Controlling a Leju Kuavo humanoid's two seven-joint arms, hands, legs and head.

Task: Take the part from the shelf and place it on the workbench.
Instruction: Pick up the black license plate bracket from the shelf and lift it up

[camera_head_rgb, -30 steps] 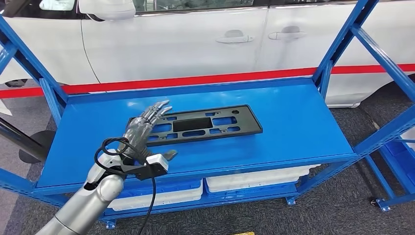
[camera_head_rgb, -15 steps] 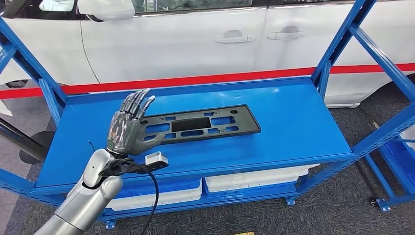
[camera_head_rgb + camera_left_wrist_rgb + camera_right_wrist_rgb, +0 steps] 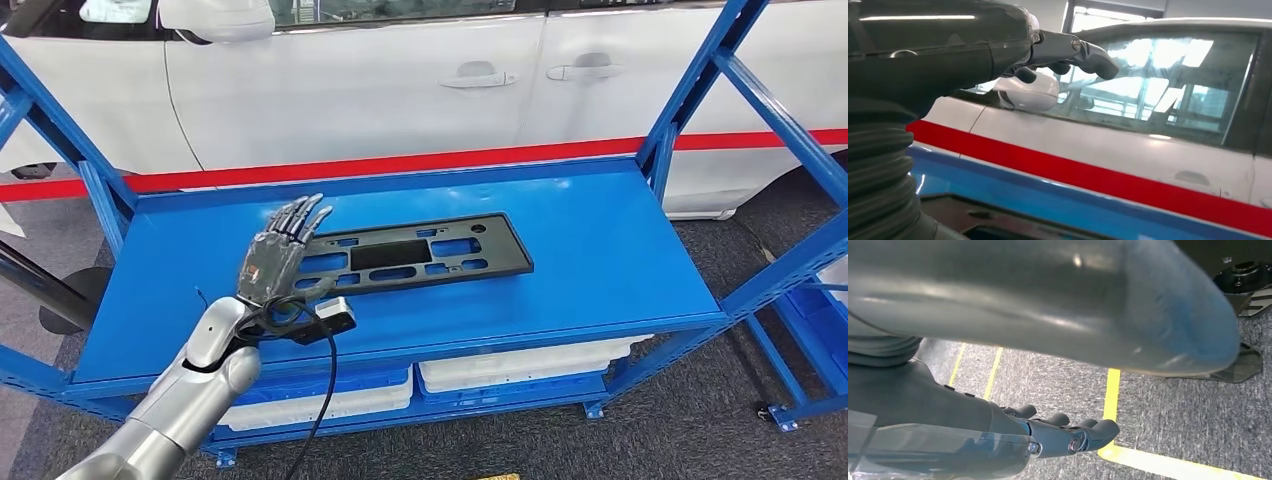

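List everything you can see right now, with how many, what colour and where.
Part: one, black, flat slotted frame lying on the shelf's top deck.
Shelf: one, blue metal, in front of the car.
Bins: two, white, on the lower level under the deck.
Car: one, white, behind the shelf.
Stripe: one, red, low along the car's side.
Floor lines: yellow, on grey carpet.
Left hand: fingers spread, over the part's left end.
Right hand: hanging above the floor.

white car (image 3: 400,80) behind rack, red stripe (image 3: 420,160) along its side | white bins (image 3: 520,372) on lower level | grey carpet (image 3: 1173,415), yellow lines (image 3: 1111,395)
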